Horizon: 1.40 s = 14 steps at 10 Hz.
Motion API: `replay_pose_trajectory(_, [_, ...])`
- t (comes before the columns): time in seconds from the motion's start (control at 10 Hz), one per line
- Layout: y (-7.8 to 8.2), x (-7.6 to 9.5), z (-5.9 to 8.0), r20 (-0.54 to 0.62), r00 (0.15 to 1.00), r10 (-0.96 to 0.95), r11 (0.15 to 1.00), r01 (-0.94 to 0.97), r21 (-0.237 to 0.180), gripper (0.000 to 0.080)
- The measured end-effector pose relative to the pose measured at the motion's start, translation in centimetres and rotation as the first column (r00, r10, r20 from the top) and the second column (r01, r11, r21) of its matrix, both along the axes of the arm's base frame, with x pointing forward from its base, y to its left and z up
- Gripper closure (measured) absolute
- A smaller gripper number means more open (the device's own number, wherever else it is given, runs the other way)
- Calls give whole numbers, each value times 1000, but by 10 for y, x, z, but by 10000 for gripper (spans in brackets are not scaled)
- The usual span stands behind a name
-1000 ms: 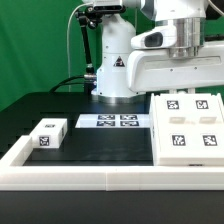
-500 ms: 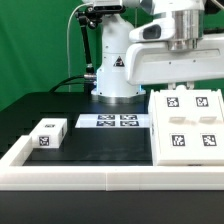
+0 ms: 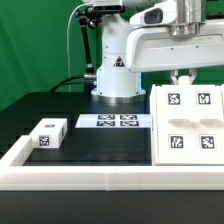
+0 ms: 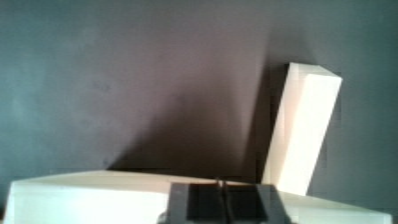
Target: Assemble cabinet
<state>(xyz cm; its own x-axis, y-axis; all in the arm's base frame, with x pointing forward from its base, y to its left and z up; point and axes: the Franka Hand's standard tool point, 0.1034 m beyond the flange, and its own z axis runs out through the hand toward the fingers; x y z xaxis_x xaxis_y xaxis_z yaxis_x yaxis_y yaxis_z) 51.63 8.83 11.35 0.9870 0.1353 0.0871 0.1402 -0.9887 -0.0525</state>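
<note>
You have one black worktop edged by one low white frame. One cabinet body lies at the exterior view's right, with four tags on top. One marker board carries four tags. One small block, three tags showing, sits well apart at the left. The fingers hang by the body's far edge; they are shut.

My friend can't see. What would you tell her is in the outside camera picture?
A big white cabinet body with four black-and-white tags lies on a black table, on the exterior view's right. A small white block sits at the left, the marker board lies between them, and a white robot arm stands behind.
</note>
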Motion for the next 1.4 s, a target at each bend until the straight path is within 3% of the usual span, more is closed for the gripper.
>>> replay_pose_trajectory(0.3, [-1,5,2,3,1000,-2,1000,2,1,798])
replay_pose_trajectory(0.8, [1,32,23,-6,1000,-4,1000,4,10,798])
replay_pose_trajectory(1.3, [2,36,21,-5,1000,-3,1000,3,10,772])
replay_pose_trajectory(1.4, [2,36,21,-5,1000,-3,1000,3,10,599])
